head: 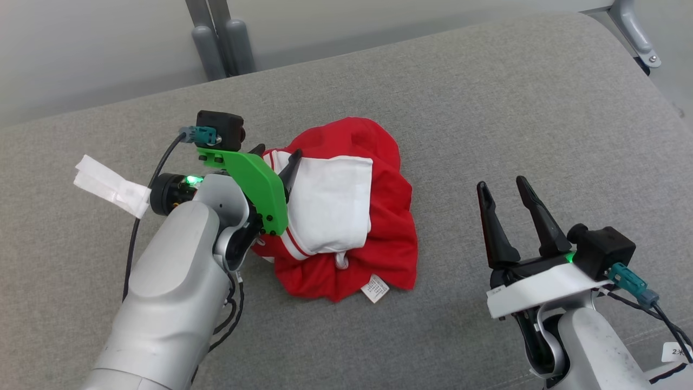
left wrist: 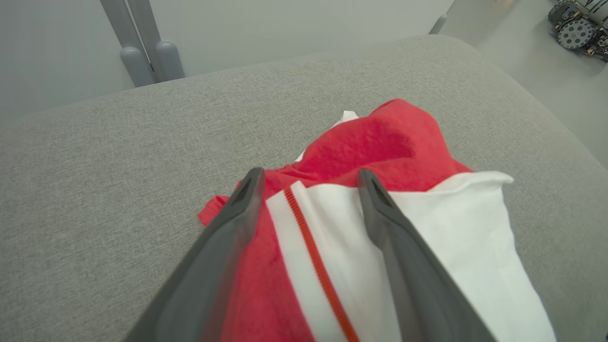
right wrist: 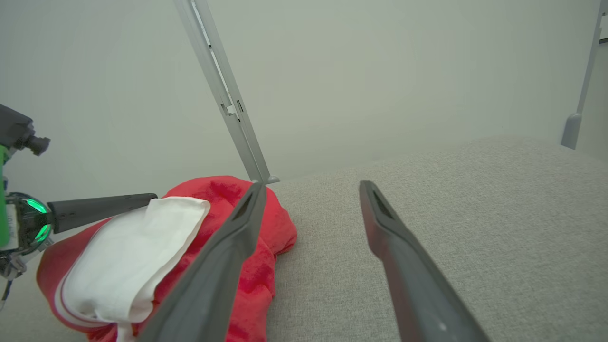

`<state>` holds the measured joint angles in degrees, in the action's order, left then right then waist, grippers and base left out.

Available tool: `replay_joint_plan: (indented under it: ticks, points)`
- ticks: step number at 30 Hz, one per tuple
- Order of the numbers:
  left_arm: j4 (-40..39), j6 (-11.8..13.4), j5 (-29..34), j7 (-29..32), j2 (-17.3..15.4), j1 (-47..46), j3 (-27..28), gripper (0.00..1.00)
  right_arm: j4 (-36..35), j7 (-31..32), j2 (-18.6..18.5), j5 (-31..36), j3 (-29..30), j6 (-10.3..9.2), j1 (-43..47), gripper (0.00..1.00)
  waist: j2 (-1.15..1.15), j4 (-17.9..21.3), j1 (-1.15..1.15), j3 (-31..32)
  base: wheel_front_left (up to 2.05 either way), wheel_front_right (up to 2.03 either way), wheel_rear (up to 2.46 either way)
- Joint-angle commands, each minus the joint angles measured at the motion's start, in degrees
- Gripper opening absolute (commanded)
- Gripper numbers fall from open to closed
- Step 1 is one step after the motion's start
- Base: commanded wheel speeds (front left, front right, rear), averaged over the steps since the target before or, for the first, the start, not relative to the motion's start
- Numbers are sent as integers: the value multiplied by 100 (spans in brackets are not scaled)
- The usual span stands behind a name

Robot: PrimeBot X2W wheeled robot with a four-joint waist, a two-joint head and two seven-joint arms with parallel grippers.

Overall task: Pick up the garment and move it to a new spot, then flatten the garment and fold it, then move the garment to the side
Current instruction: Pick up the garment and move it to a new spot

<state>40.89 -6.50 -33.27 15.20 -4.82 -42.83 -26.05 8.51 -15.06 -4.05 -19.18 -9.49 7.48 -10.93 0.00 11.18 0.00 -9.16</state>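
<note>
On the grey cushion (head: 487, 108) our garment (head: 346, 216) lies crumpled at centre, running slightly longer near to far. Our left gripper (head: 276, 157), jaws spread, straddles its left edge. Our right gripper (head: 502, 187), equally spread, hangs well apart on the other side.

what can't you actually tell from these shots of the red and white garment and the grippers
- garment type and full shape: head view, crumpled heap, its own folds hide the rest
- care label text: head view, too small
- whether the left gripper touches the cloth: head view, green bracket covers the finger bases; left wrist view gives no depth
- sticker writing: head view, cut off by the right edge
</note>
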Motion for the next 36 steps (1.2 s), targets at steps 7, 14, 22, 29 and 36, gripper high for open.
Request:
replay_joint_plan:
  ticks: [7, 14, 22, 29, 36]
  points:
    - [316, -58, -143, -111, 59, -146, -177, 0, 31, -16, 15, 53, 5, 2, 20, 100, 0, -121, 0, 92, 0, 0, 0]
    - [433, -87, -191, -460, 72, -212, -266, 0, 49, -16, -14, 68, 18, 2, 68, 100, 0, -226, 0, 192, 0, 0, 0]
    - [229, -80, -118, -1094, 5, -338, -221, 0, 84, -16, -53, 75, 13, 2, 174, 100, 0, -408, 0, 457, 0, 0, 0]
    - [-824, 5, -139, -1179, -459, -568, -3, 0, 71, -16, -42, 76, 36, 2, 317, 100, 0, -691, 0, 659, 0, 0, 0]
    - [-2355, 311, -33, -716, -1223, -787, 328, 0, 78, -16, 5, 38, 48, 2, 478, 100, 0, -1107, 0, 826, 0, 0, 0]
